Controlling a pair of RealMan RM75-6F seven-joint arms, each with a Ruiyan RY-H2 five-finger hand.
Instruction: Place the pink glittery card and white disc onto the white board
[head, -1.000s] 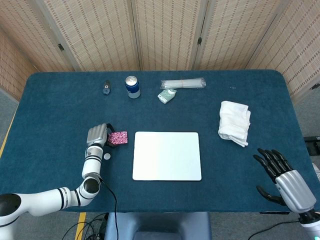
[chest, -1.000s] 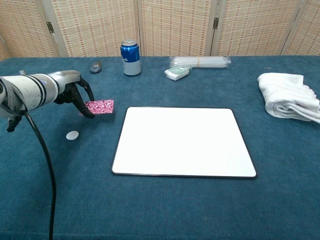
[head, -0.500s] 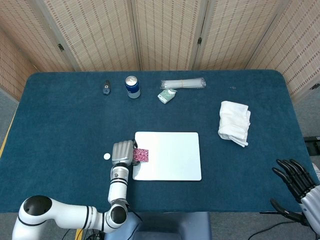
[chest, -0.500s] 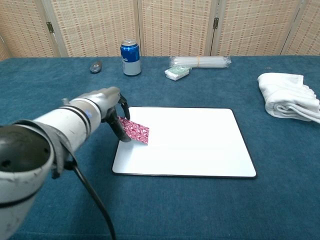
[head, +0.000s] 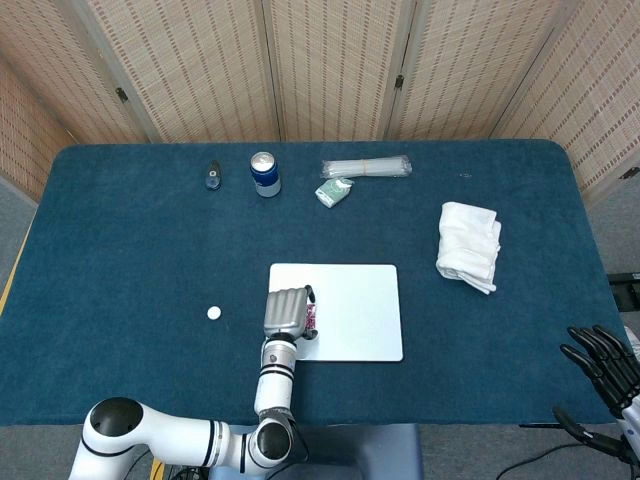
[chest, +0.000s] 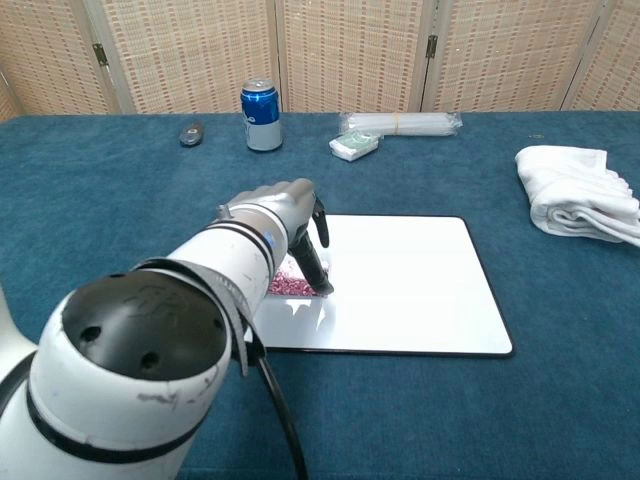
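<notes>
**Card carried over the board; disc still waits on the cloth**

A second ago the left hand (head: 286, 313) sat at the left of the frame, holding the pink glittery card (chest: 292, 284) beside the white disc (head: 213, 313). Now that hand is over the lower left part of the white board (head: 355, 300), and the card has come with it. In the chest view the card shows just under the dark fingers (chest: 314, 256), low against the board surface; in the head view only a thin pink edge peeks out at the right of the hand. The fingers look closed on the card, so I judge it not yet released. The right hand (head: 606, 368) has slid toward the lower right corner of the head view, fingers spread and holding nothing.

For the task, the first item is nearly delivered. The disc lies on the blue table cloth, left of the board and apart from it, untouched.

Count:
- one card, one disc, one board
- one blue can (head: 264, 173), upper centre-left
- one small dark object (head: 212, 177) left of the can
- one clear packet (head: 366, 166)
- one small green-white packet (head: 333, 191)
- one folded white towel (head: 469, 245) at right
</notes>
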